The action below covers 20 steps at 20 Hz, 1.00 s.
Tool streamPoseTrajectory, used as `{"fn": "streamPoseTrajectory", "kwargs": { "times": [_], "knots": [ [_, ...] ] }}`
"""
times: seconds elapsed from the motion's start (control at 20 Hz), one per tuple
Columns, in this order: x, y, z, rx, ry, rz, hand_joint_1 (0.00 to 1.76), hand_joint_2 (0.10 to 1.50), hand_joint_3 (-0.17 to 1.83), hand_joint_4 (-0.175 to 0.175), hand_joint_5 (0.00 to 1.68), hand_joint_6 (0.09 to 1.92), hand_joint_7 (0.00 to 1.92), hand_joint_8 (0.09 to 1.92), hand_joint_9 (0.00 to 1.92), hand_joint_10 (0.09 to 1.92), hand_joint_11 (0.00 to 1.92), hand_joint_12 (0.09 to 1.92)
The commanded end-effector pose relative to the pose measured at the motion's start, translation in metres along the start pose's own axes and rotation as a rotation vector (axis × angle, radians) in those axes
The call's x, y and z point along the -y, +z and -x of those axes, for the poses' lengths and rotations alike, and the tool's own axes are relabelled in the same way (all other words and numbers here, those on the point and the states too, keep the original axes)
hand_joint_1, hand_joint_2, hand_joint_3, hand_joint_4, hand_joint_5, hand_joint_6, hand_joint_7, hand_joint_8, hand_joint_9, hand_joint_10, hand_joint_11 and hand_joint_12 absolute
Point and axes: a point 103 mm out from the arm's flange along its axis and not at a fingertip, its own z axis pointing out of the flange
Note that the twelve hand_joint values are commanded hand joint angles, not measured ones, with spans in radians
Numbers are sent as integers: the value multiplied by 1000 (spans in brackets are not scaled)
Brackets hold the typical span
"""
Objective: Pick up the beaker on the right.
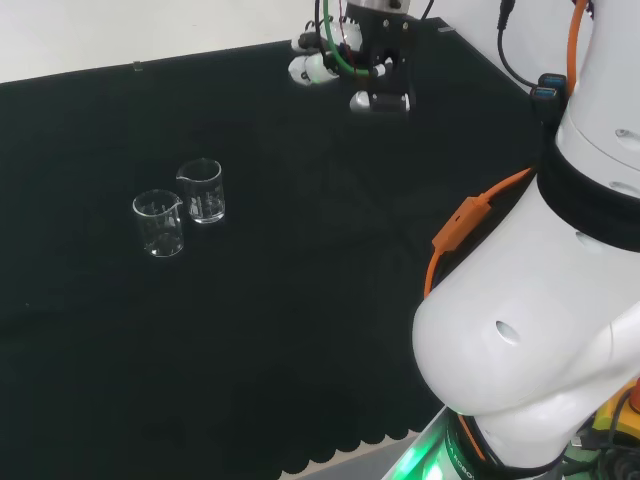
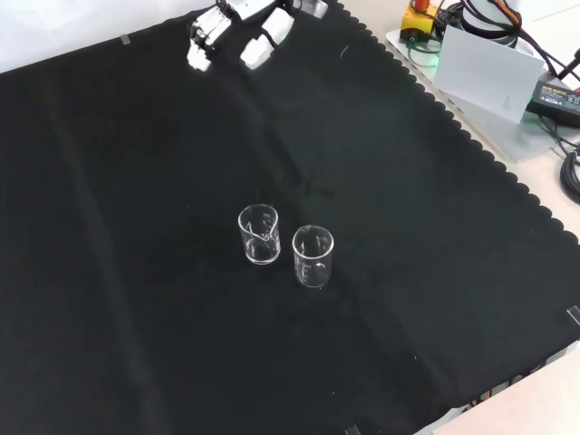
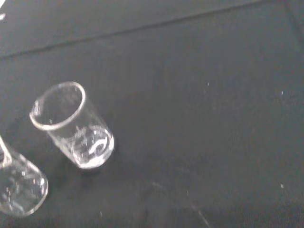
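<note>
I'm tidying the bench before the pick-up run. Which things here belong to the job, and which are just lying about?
Belonging to the job:
- the two beakers, upright and close together on the black cloth
- the hand, well away from them

Just lying about:
- the white box and the cables, beyond the cloth's edge in the front view

This looks like a robotics lab: a desk (image 2: 109, 272) draped in black cloth, two clear glass beakers (image 2: 260, 235) on it, a white robot arm (image 1: 540, 330), and cables (image 2: 566, 163) beside it.
</note>
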Motion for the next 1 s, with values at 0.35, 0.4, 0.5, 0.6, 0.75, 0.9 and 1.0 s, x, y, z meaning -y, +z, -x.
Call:
{"fn": "streamPoseTrajectory", "kwargs": {
  "times": [0.35, 0.4, 0.5, 0.6, 0.75, 0.9, 1.0],
  "knots": [
    [-65, 88, -13, -249, -225, -84, 537, 1226, -175, -41, 246, 87, 122, 501, 178, 629, 0, 1072],
    [-66, 90, -14, -253, -232, -89, 547, 1217, -175, -41, 245, 87, 123, 503, 180, 629, 0, 1075],
    [-70, 95, -16, -282, -253, -101, 577, 1188, -175, -43, 251, 87, 139, 513, 185, 629, 0, 1080],
    [-72, 101, -18, -297, -272, -115, 626, 1147, -175, -48, 264, 87, 171, 530, 196, 631, 0, 1085],
    [-74, 111, -20, -294, -286, -126, 699, 1076, -175, -56, 278, 87, 195, 546, 217, 636, 0, 1096],
    [-76, 121, -22, -300, -301, -138, 758, 1006, -175, -68, 311, 87, 237, 583, 293, 658, 0, 1203],
    [-78, 127, -22, -303, -313, -147, 777, 980, -175, -75, 322, 87, 253, 604, 317, 665, 0, 1241]
  ]
}}
